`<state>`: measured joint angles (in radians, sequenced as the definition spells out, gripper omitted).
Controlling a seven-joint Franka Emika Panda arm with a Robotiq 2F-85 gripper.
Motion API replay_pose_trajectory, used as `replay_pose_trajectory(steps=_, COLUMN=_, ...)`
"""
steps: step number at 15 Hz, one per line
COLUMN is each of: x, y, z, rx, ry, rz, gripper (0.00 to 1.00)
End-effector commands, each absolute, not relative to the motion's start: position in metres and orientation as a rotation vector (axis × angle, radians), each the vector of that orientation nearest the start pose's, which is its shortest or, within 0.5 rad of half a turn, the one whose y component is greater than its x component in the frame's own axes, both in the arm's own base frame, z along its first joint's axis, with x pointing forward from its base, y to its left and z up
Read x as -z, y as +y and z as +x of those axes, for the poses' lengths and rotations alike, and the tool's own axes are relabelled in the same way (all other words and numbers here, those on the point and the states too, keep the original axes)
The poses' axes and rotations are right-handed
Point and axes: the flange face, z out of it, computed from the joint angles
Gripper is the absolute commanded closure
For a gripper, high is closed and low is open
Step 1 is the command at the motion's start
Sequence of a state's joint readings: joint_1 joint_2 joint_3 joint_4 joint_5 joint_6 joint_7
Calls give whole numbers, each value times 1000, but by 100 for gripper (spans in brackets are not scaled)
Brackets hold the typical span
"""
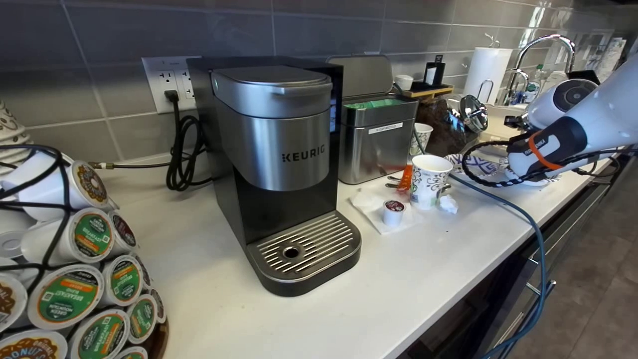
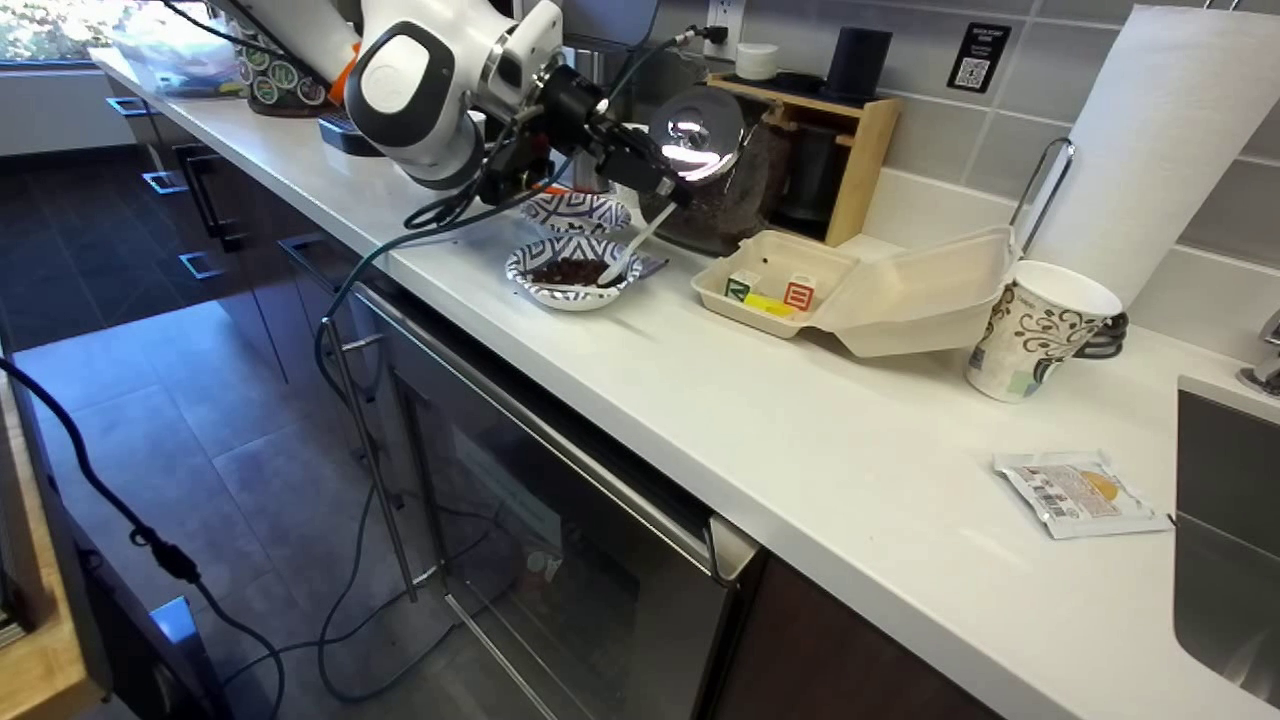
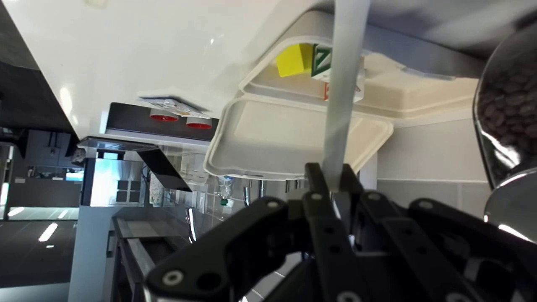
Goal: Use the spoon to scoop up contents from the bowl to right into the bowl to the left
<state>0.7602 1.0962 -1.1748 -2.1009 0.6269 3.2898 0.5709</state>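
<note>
tool [image 3: 332, 176] pinches the spoon [image 3: 346, 79]; the bowl [image 2: 566, 301] shows its contents [image 2: 567, 271] only in an exterior view.

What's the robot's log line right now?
jaws: shut on white plastic spoon | spoon: slants into patterned bowl | bowl: dark contents

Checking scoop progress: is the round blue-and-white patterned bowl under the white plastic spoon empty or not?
Not empty: in an exterior view, dark brown contents show inside the patterned bowl; how deep is unclear.
</note>
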Motion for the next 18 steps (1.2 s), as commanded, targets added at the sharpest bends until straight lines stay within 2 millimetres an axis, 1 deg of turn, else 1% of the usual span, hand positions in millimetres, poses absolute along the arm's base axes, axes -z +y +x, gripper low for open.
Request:
replay_pose_trajectory(steps=1, x=-273, y=-207, z=591, rx=-1252, ry=-1060, rz=1971, gripper=97)
replay_pose_trajectory(steps=3, x=-267, y=-205, z=596, rx=-1237, ry=-1046, rz=1983, gripper=97)
replay_pose_trajectory(steps=7, x=-261, y=-202, z=593, rx=-1072, ry=-1001, rz=2102, gripper=97)
replay_pose_trajectory(steps=11, x=-258, y=-207, z=589, rx=-855, ry=-966, rz=2225, gripper=97)
replay_pose_trajectory(steps=15, x=-260, y=-221, z=590, rx=-642, ry=-1001, rz=2318, gripper=96)
replay_pose_trajectory(steps=18, x=-260, y=-234, z=592, rx=-493, ry=-1079, rz=2371, gripper=97)
